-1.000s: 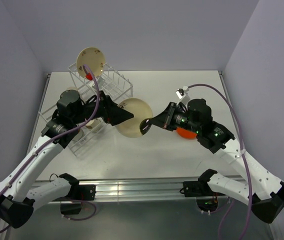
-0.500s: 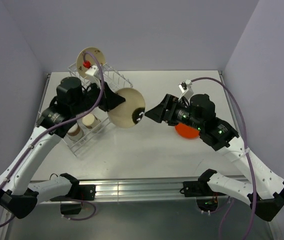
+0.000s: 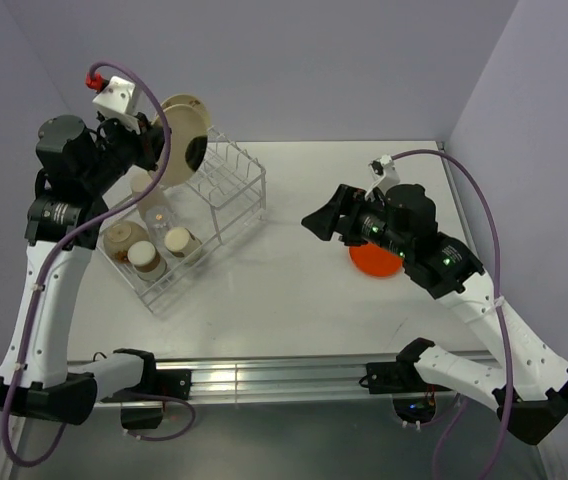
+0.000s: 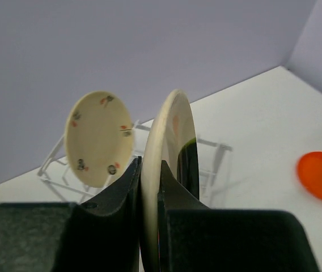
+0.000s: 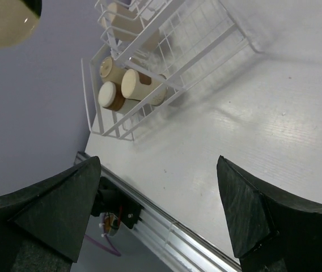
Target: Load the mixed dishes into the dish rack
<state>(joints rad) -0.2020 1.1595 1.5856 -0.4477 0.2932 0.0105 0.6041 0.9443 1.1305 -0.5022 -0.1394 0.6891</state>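
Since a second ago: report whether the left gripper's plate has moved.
Yes. The cream plate was right of the dish rack; now it hangs above its far side.

Two cream plates: the motif plate (image 4: pixel 98 139) and the edge-on plate (image 4: pixel 175 130). One orange plate (image 3: pixel 376 262). Four cups can be counted: three bunched together (image 5: pixel 141 85) and one more cup apart from them (image 5: pixel 121 17). Whether the wires hide any others cannot be told. One white wire rack (image 3: pixel 236 190). One tabletop (image 3: pixel 294 300). Two arms, the left arm (image 3: pixel 39 310) and the right arm (image 3: pixel 494 320). Two pincers, the left pincer (image 4: pixel 149 170) and the right pincer (image 5: pixel 158 164), each with two fingers (image 5: pixel 53 198), four in all. Two purple cables (image 3: pixel 434 160), one on each arm.
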